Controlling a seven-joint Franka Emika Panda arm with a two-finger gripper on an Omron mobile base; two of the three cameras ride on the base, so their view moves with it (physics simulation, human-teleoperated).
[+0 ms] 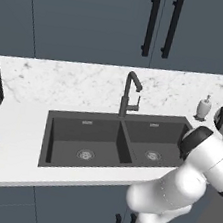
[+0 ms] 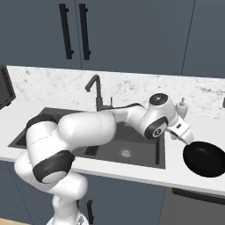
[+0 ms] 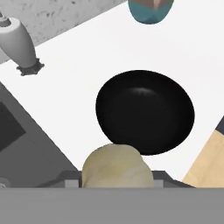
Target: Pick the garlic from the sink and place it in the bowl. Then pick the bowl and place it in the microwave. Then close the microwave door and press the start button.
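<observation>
Counter [image 2: 132,173]: hand [image 3: 117,181] gripping garlic [image 3: 117,166] above bowl [image 3: 145,111]

fingers [image 3: 70,181] hidden behind garlic [image 3: 117,167]

White Franka arm [image 2: 88,127] folded low, elbow bent, forearm reaching out to its right. Wrist [image 2: 157,121] angled down. Two-finger gripper [image 3: 117,178] half-closed, jaws clamped on a pale cream roundish garlic bulb [image 3: 117,168], fingertips mostly hidden behind it.
</observation>
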